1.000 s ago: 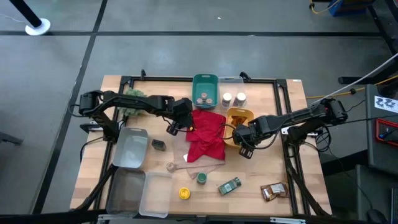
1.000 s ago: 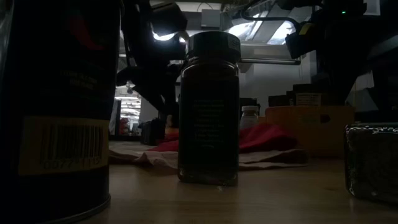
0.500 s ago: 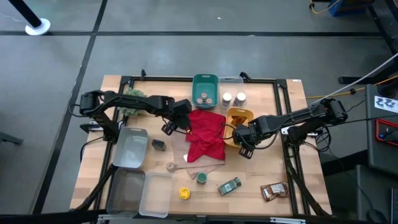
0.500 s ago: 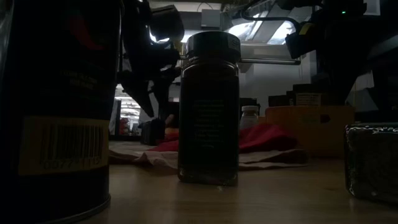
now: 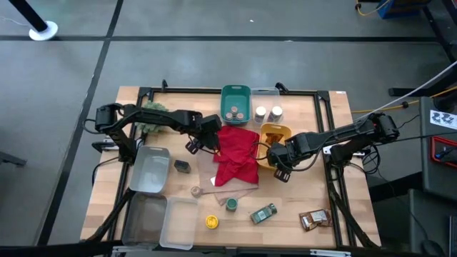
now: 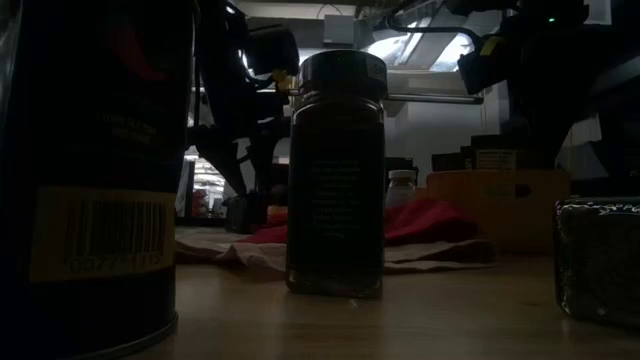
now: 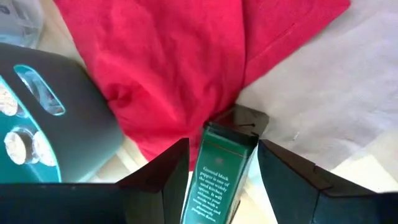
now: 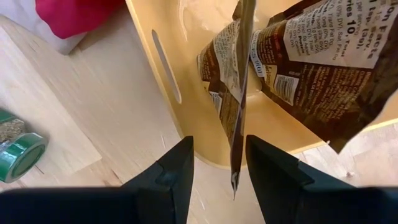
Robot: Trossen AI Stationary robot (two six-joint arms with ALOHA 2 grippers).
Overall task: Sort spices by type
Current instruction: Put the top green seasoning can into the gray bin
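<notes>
While a green-labelled tin (image 7: pixel 219 173) is clamped between the fingers of the left claw (image 5: pixel 198 143), it is held just at nine o'clock of the red cloth (image 5: pixel 235 153), above the desk (image 5: pixel 314 193). A brown foil packet (image 8: pixel 239 93) stands edge-on between the parted fingers of the right claw (image 5: pixel 280 165) over the yellow bin (image 5: pixel 273 133), where more packets (image 8: pixel 317 68) are seen. At twelve o'clock, jars are kept in a teal bin (image 5: pixel 235 94).

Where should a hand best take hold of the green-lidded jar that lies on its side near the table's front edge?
Grip the green-lidded jar across the middle of its body, coming straight down from above. It lies flat, with bare tabletop along both long sides, so the fingers should fit there.
</notes>
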